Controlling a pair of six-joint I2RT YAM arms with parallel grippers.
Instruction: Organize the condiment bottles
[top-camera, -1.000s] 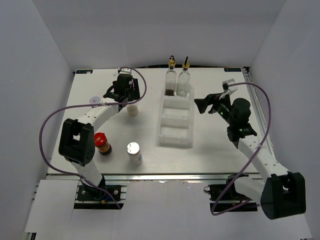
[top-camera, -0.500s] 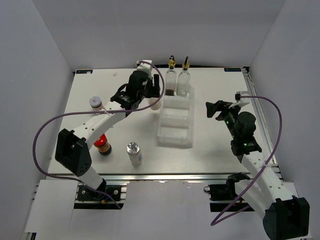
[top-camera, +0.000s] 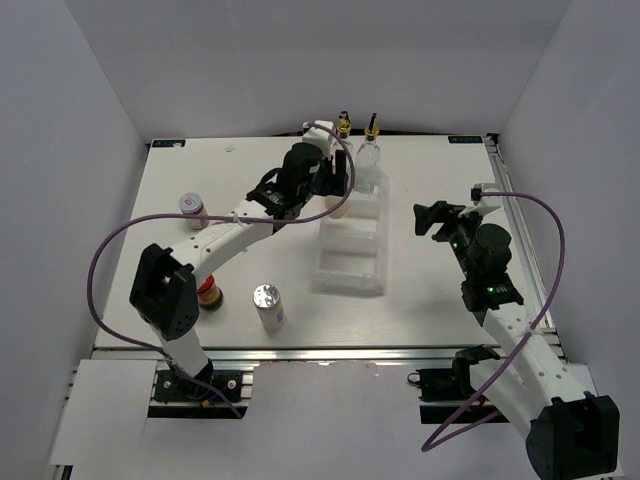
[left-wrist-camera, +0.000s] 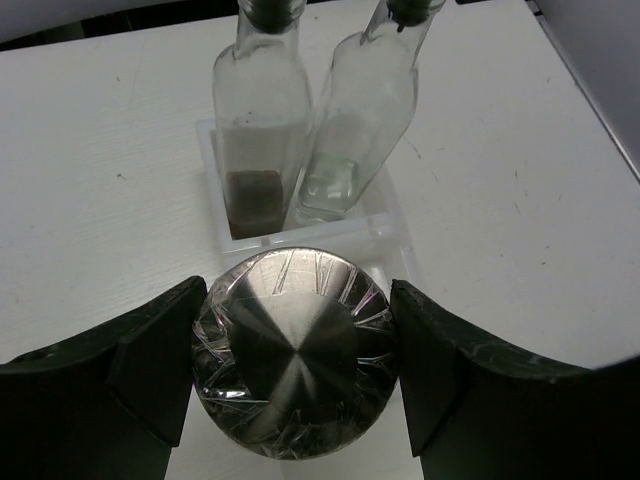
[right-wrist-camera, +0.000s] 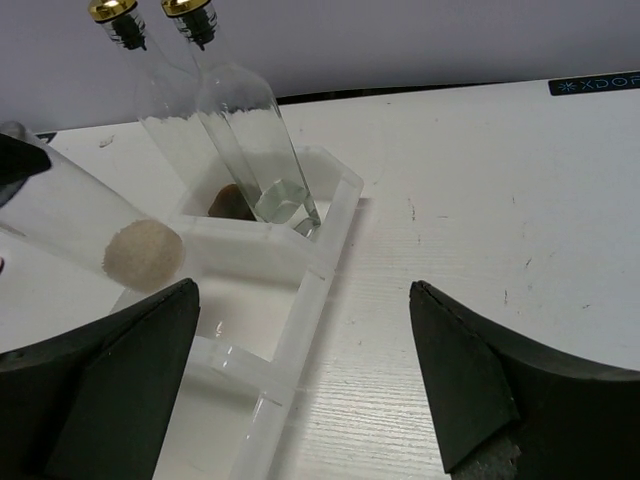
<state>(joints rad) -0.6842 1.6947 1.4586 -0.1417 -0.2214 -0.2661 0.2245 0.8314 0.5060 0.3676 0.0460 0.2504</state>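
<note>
My left gripper (top-camera: 335, 182) is shut on a clear silver-lidded shaker (left-wrist-camera: 290, 365) and holds it tilted over the left rim of the white tray (top-camera: 350, 268), just in front of the back compartment. The shaker also shows in the right wrist view (right-wrist-camera: 90, 235), with beige powder in it. Two tall glass bottles with gold tops (top-camera: 368, 160) (left-wrist-camera: 262, 120) stand in the tray's back compartment. A second silver-lidded shaker (top-camera: 268, 307), a red-capped brown jar (top-camera: 208, 293) and a small white-lidded jar (top-camera: 191, 207) stand on the table to the left. My right gripper (top-camera: 430, 218) is open and empty, right of the tray.
The tray's middle and front compartments (right-wrist-camera: 235, 330) hold nothing. My left arm reaches across the table's left half, partly over the red-capped jar. The table's right edge (top-camera: 515, 230) lies just beyond the right arm.
My left gripper has carried the shaker rightward from the table's left side to the tray. The right arm drew back toward the right edge, then stayed still.
</note>
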